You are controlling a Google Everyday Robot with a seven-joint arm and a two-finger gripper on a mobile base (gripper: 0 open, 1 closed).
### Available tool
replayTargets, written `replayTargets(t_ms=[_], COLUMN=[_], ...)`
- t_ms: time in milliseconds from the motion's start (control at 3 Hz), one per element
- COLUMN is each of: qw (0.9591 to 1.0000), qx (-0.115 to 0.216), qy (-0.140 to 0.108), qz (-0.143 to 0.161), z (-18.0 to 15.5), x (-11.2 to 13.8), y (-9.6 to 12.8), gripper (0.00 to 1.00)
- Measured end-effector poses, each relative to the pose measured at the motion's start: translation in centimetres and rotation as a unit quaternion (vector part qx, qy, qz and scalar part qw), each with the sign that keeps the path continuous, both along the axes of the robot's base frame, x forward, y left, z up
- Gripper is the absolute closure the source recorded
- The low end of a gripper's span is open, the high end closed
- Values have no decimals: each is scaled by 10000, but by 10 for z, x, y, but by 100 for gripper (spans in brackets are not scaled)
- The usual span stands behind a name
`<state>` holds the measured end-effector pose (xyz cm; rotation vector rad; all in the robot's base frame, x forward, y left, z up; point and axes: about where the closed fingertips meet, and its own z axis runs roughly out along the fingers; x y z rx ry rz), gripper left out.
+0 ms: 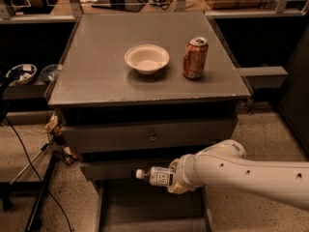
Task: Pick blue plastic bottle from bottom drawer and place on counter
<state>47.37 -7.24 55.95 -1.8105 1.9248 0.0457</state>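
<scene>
Speckled flooring point(273, 129) runs around a gray drawer cabinet, and nearest the camera the bottom drawer point(145, 210) stands pulled out, its shallow tray directly below the gripper point(174, 179). The gripper, at the end of a white arm point(251, 172) reaching in from the right, hangs just above that tray and in front of the cabinet face. Its fingers are closed around the base end of the blue plastic bottle point(158, 176), which lies sideways in the air and clear of the drawer floor. The bottle's white cap point(139, 173) points away from the gripper to the left. Just above the gripper, a closed drawer shows a small round knob point(152, 137). Higher up and farther back lies the counter point(96, 76). A pale bowl point(147, 58) sits on it above and slightly left of the gripper, and an orange soda can point(195, 58) stands upright just to the bowl's right. Far to the gripper's left, dark cables point(30, 154) trail over the floor.
</scene>
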Motion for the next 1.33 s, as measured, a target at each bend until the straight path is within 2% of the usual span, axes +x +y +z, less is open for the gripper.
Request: replayTargets(t_ms=[333,667,1333], qw=[9994,9993,9942], qx=[6,-35,-230], qy=[-313,-338,-875], qz=[140,169,579], z=[38,46,116], x=[1,5,3], y=[5,6,22], gripper=[100,100,100])
